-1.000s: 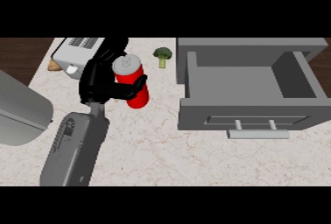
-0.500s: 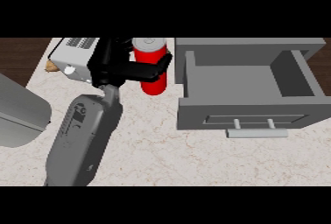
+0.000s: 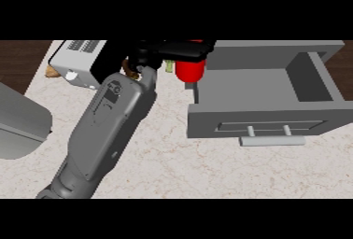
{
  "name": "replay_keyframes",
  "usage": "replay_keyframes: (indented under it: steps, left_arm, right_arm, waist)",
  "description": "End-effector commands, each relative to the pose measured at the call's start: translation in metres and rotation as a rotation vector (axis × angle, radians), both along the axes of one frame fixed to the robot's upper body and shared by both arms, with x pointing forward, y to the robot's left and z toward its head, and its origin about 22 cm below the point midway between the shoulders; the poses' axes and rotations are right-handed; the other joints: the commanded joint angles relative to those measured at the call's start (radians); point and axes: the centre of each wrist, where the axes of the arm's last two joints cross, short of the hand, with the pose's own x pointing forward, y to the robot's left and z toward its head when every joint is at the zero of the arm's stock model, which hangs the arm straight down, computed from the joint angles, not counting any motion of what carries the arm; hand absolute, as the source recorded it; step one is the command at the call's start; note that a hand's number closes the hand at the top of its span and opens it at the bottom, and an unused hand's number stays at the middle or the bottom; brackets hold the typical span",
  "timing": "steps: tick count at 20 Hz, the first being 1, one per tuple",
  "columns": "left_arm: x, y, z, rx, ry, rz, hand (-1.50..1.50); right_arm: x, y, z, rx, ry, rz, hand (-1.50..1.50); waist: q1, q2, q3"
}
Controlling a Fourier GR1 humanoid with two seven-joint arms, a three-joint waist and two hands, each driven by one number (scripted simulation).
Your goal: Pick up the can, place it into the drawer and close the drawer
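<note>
Left hand [image 3: 162, 52] fingers curled round red can [image 3: 189, 70]; can held above desk [image 3: 165, 158], just left of open drawer [image 3: 265, 95], near its left wall; judgement: carry right, clear wall before lowering; release inside; push drawer handle [image 3: 272, 141] after.

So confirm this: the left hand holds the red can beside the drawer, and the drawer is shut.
Not quite. The left hand does hold the can beside the drawer, but the head view shows the drawer pulled open, not shut.
</note>
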Motion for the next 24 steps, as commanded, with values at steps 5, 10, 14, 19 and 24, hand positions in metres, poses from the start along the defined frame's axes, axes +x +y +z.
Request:
replay_keyframes:
  steps: [5,10,14,19,24]
  left_arm:
    - [0.019,-0.037,0.042,0.027,-0.001,-0.006,1.50]
    - [0.021,-0.052,0.026,0.035,0.010,0.001,1.50]
    - [0.027,-0.059,0.026,0.048,0.012,0.002,1.50]
    - [0.024,-0.078,0.035,0.051,0.028,-0.005,1.50]
    - [0.025,-0.083,0.025,0.094,0.048,0.004,1.50]
  right_arm:
    - [0.006,0.015,0.017,-0.002,0.000,-0.009,-1.50]
    - [-0.003,0.007,0.001,0.000,-0.010,0.024,-1.50]
    - [0.000,0.000,0.006,0.001,-0.009,0.015,-1.50]
    - [0.019,0.002,0.009,-0.005,-0.015,0.044,-1.50]
    - [0.028,0.009,-0.004,-0.001,-0.016,0.031,-1.50]
  waist:
    - [-0.004,0.003,0.000]
    - [-0.028,0.004,0.001]
    - [-0.027,0.005,0.001]
    - [-0.040,0.009,0.001]
    - [-0.038,0.010,0.002]
